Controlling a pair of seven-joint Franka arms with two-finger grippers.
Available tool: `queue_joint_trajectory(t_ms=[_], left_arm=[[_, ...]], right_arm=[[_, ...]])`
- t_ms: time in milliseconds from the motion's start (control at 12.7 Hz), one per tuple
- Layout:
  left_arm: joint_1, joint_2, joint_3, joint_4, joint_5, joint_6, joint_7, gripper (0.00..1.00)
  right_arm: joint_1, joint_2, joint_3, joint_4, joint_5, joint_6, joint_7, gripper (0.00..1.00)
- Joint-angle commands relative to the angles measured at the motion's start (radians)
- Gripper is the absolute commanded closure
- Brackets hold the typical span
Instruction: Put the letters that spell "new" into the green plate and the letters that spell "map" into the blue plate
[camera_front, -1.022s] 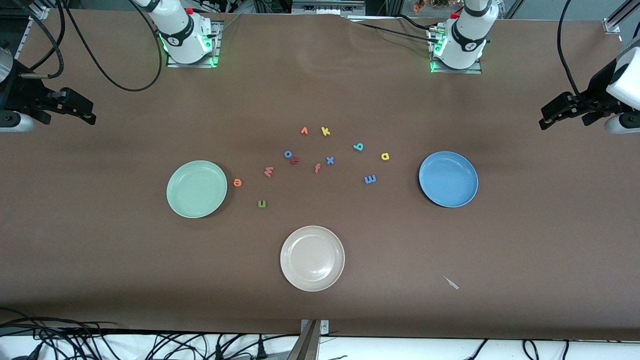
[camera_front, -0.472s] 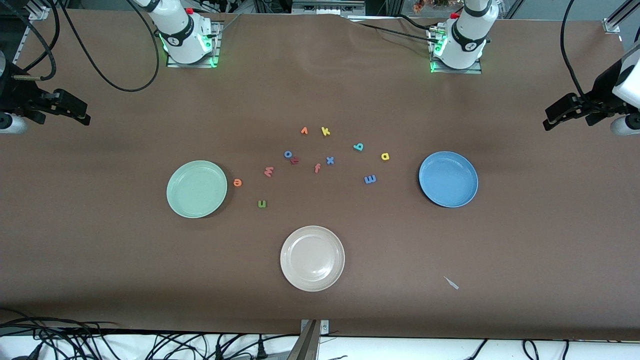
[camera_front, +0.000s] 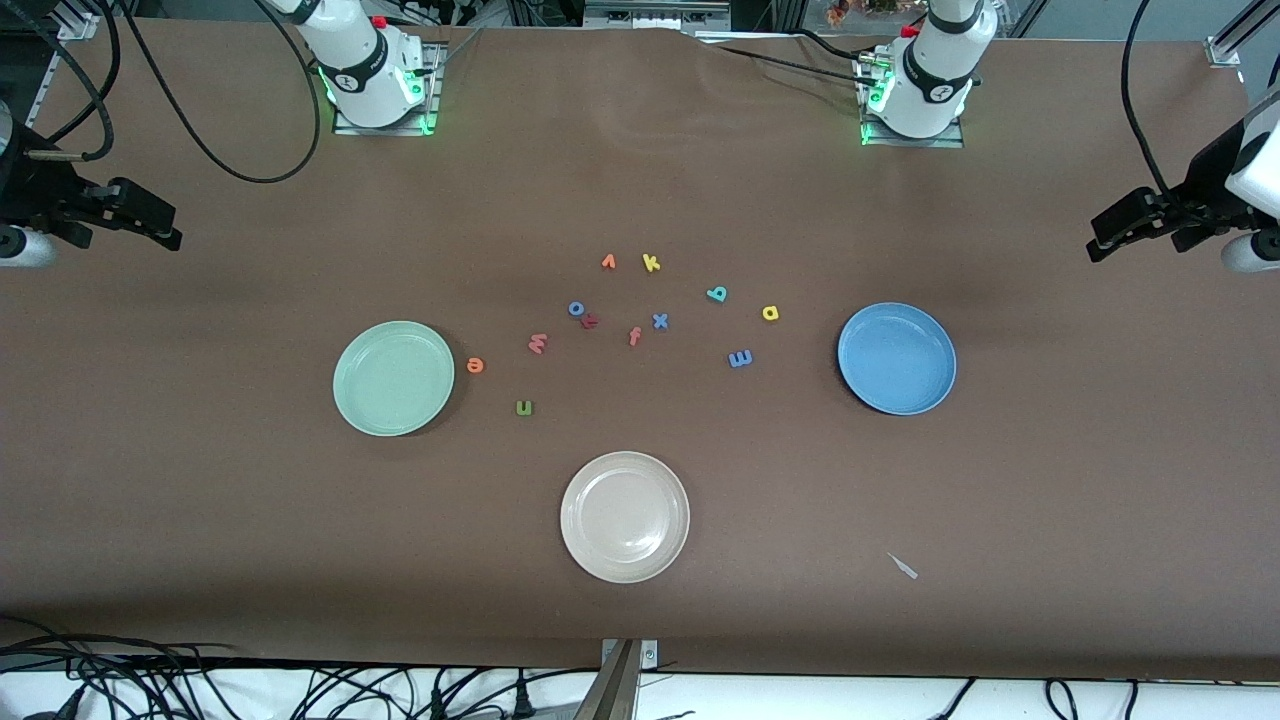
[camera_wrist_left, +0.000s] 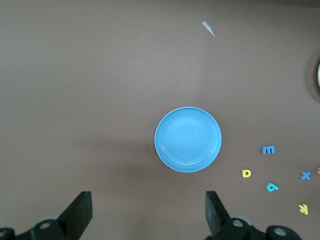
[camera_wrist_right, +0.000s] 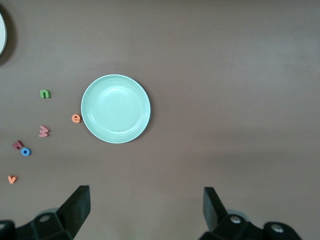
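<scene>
The green plate (camera_front: 393, 377) (camera_wrist_right: 115, 109) lies toward the right arm's end, with the orange e (camera_front: 475, 365) beside it. The olive n (camera_front: 524, 407) and salmon w (camera_front: 538, 343) lie close by. The blue plate (camera_front: 897, 358) (camera_wrist_left: 188, 139) lies toward the left arm's end, and beside it are the blue m (camera_front: 740, 358), yellow a (camera_front: 770, 313) and teal p (camera_front: 716, 294). Both plates hold nothing. My right gripper (camera_front: 165, 226) (camera_wrist_right: 146, 205) hangs open over bare table at its end. My left gripper (camera_front: 1105, 233) (camera_wrist_left: 148, 207) hangs open over its own end.
A beige-white plate (camera_front: 625, 516) sits nearer the front camera, between the two coloured plates. Other letters lie mid-table: orange v (camera_front: 608, 262), yellow k (camera_front: 651, 263), blue o (camera_front: 576, 308), salmon f (camera_front: 634, 336), blue x (camera_front: 660, 321). A pale scrap (camera_front: 903, 566) lies near the front edge.
Both grippers have drawn back slightly toward their own ends of the table. The letters and plates have not moved.
</scene>
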Motion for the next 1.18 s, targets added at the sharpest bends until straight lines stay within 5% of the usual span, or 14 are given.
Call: queue_joint_trajectory(t_ms=[0, 1101], left_arm=[[0.008, 0.004, -0.004, 0.016, 0.019, -0.021, 0.017, 0.0], [0.007, 0.007, -0.007, 0.016, 0.019, -0.02, 0.017, 0.0]], right_arm=[[0.002, -0.002, 0.005, 0.012, 0.002, -0.014, -0.012, 0.0], [0.003, -0.002, 0.003, 0.012, 0.004, -0.001, -0.012, 0.0]])
